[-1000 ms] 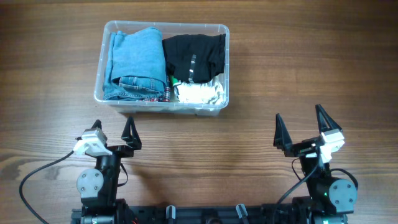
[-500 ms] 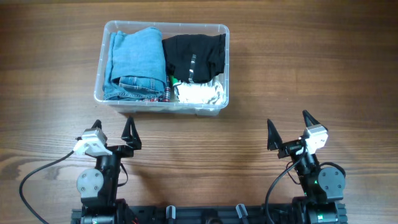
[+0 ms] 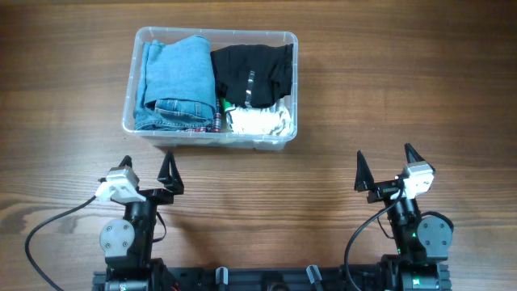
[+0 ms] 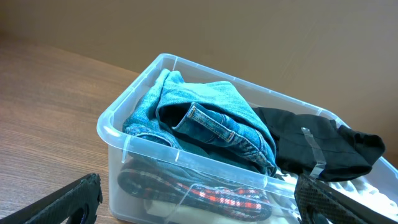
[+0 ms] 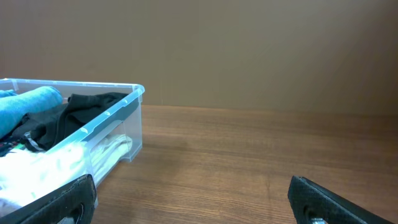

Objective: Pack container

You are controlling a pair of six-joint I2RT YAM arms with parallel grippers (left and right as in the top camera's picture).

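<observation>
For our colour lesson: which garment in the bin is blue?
The jeans, filling the bin's left half; beside them lie a black garment and white cloth.

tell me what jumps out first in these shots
A clear container sits upper left in the overhead view, packed with folded blue jeans, a black garment and white cloth. Below it, the left gripper and right gripper sit open and empty on either side.

L arm (image 3: 132, 214), R arm (image 3: 409, 214) both folded low; jaws spread wide, holding nothing.
</observation>
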